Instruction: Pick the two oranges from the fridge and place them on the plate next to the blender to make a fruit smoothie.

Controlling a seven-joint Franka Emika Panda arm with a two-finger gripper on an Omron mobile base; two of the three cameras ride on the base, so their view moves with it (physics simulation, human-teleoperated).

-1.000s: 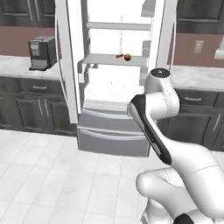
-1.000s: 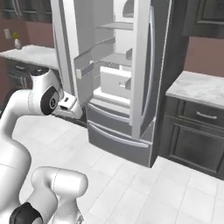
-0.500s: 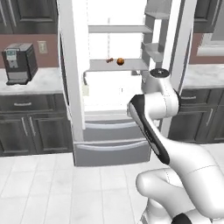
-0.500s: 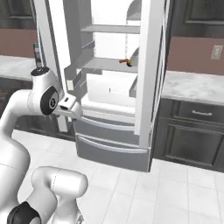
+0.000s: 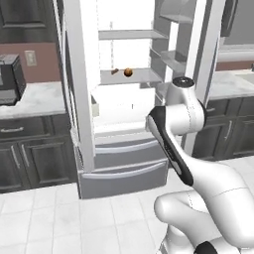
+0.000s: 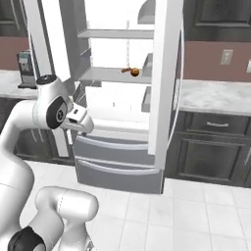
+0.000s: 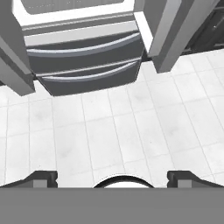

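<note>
Silver-grey fridge stands open in front of me, both doors swung wide, and I take it as my landmark. On its middle shelf I see one orange with a small brown thing just beside it; I cannot tell if that is the second fruit. Below the shelf are the closed drawers. My gripper points down at the floor tiles before the fridge, fingers spread wide and empty. My worry: the arm must rise and reach between the doors, so the elbow could strike the right door, or the fingers could nudge the orange so it rolls deeper.
</note>
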